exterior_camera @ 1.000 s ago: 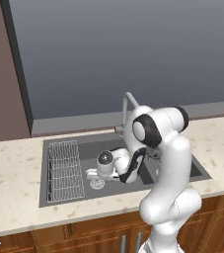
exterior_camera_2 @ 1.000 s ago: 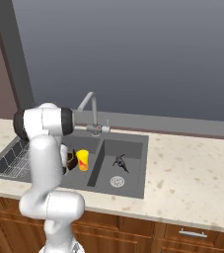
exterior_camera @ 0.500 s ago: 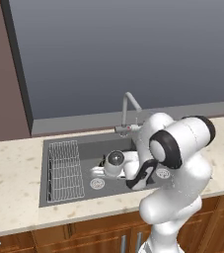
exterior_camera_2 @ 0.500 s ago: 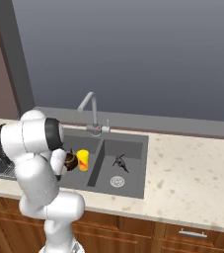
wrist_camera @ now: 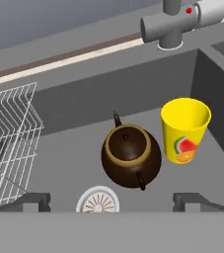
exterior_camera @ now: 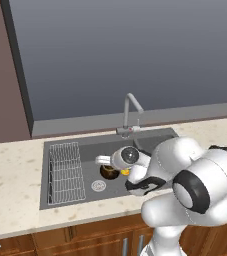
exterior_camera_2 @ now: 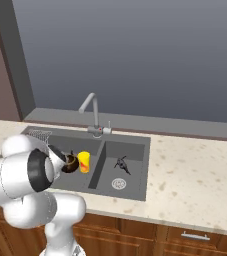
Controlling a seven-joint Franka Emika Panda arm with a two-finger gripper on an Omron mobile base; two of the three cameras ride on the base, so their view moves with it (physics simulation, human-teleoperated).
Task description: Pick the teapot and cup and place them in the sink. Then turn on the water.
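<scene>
The dark-brown teapot [wrist_camera: 131,155] stands on the floor of the sink's [wrist_camera: 108,84] left basin, its gold-rimmed opening facing up. Just to its right stands the yellow cup [wrist_camera: 185,129], upright, with a fruit mark on its side. My gripper [wrist_camera: 112,202] hangs open above them with nothing between its fingertips [wrist_camera: 32,201]. From the bases, the teapot [exterior_camera_2: 71,162] and cup [exterior_camera_2: 84,161] sit side by side in the sink [exterior_camera: 44,175], partly behind my hand [exterior_camera: 124,157]. No water shows at the faucet [exterior_camera_2: 92,112].
A wire rack [wrist_camera: 5,143] fills the basin's left end, and a round drain [wrist_camera: 97,200] lies in front of the teapot. The right basin [exterior_camera_2: 135,165] holds a small dark object [exterior_camera_2: 122,164]. The faucet base [wrist_camera: 170,29] stands on the back rim. Speckled counter [exterior_camera_2: 195,185] surrounds the sink.
My arm's upper links have swung round toward the base while the hand stays over the left basin. Teapot and cup have not moved.
</scene>
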